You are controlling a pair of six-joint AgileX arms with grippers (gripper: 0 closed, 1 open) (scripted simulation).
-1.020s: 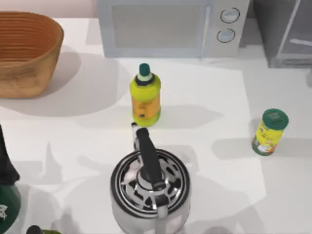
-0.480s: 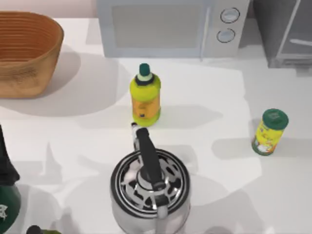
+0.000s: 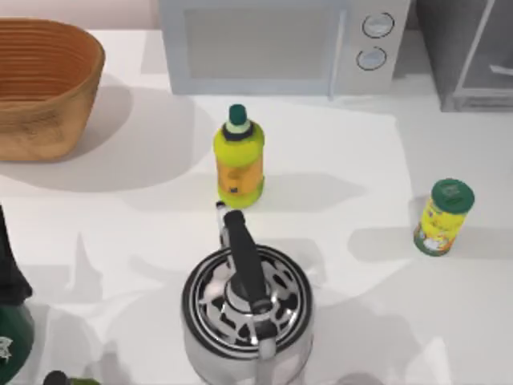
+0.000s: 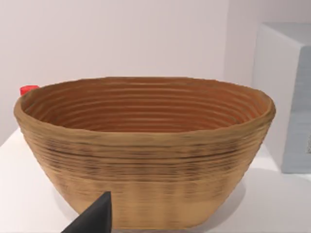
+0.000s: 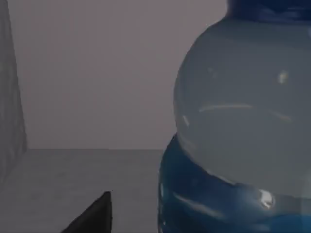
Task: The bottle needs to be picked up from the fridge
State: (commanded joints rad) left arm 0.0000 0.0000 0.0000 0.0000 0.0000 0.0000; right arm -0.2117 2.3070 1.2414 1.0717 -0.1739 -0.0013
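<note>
Since a second ago only shadows near the fridge (image 3: 469, 56) shifted. The bottle (image 5: 243, 126) stands inside it, close before our right gripper; its spread we cannot tell. Pushing on could topple it.

We see a light grey microwave (image 3: 284, 46) along the table's (image 3: 120, 216) far edge, a woven basket (image 3: 44, 84) at far left, and a yellow-green bottle (image 3: 239, 159) upright near the middle. Just in front of that bottle stands a steel kettle (image 3: 246, 309) with a black handle. A yellow canister (image 3: 443, 217) stands well apart, toward the right.
</note>
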